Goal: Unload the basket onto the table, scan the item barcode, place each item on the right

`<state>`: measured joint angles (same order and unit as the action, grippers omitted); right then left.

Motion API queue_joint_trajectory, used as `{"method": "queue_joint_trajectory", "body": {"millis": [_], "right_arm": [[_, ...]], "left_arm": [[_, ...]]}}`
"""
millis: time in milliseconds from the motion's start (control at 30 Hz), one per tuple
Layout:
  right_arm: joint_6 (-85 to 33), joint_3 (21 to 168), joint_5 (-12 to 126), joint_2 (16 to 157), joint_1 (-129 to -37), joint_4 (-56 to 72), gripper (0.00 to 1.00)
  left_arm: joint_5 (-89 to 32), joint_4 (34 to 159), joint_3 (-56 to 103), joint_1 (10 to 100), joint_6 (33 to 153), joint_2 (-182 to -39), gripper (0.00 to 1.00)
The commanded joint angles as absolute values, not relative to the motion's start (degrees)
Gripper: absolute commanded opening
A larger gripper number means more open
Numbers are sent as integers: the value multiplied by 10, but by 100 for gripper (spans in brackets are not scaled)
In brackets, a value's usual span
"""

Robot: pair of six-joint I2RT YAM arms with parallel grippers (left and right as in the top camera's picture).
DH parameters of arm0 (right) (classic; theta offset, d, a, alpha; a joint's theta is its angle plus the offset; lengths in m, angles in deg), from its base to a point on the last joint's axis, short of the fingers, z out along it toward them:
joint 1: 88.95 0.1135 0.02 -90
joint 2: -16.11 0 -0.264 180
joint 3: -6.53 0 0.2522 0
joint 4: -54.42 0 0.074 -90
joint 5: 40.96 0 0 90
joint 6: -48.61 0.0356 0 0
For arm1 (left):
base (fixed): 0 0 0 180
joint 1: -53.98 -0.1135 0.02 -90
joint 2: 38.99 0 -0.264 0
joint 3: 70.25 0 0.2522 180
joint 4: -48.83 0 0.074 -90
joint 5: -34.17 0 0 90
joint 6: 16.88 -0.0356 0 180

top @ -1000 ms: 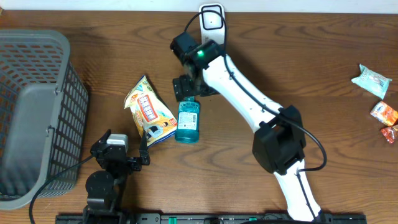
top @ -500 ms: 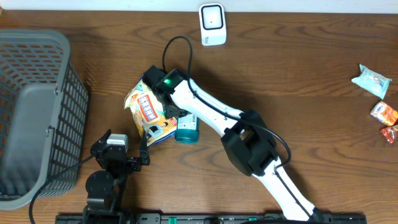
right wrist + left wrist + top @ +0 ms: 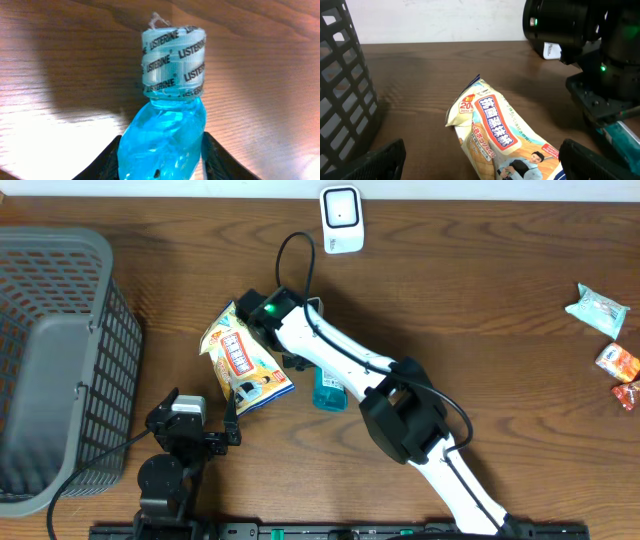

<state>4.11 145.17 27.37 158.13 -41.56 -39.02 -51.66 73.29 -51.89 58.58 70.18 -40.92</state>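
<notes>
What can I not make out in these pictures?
- Barcode of the mouthwash bottle: overhead, the right arm covers most of the bottle; right wrist, the bottom edge cuts off its body.
- The right pincer: overhead, hidden under its own wrist.
- Print on the packets at the right edge: overhead, too small to read.

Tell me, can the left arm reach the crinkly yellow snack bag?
Probably yes: the open left gripper faces the yellow snack bag, nothing between; the right gripper is closing on the blue plastic bottle beside it.
</notes>
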Motion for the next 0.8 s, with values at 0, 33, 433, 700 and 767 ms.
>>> {"method": "queue_joint_trajectory", "body": {"millis": [0,33,433,700,767], "right_arm": [[5,1440,392,1616,-421,-369,25],[-11,1440,407,1616,-423,-367,23],[-134,1440,523,1616,-452,-376,22],[-134,1440,488,1616,-458,-375,36],[-134,1439,468,1616,-456,-376,36]], "left_arm": [[-513,748,-527,584,704,-407,98],[-513,748,-527,584,704,-407,98],[-513,748,-527,584,704,-407,98],[-513,748,-527,584,704,-407,98],[-513,748,-527,584,704,-407,98]]}}
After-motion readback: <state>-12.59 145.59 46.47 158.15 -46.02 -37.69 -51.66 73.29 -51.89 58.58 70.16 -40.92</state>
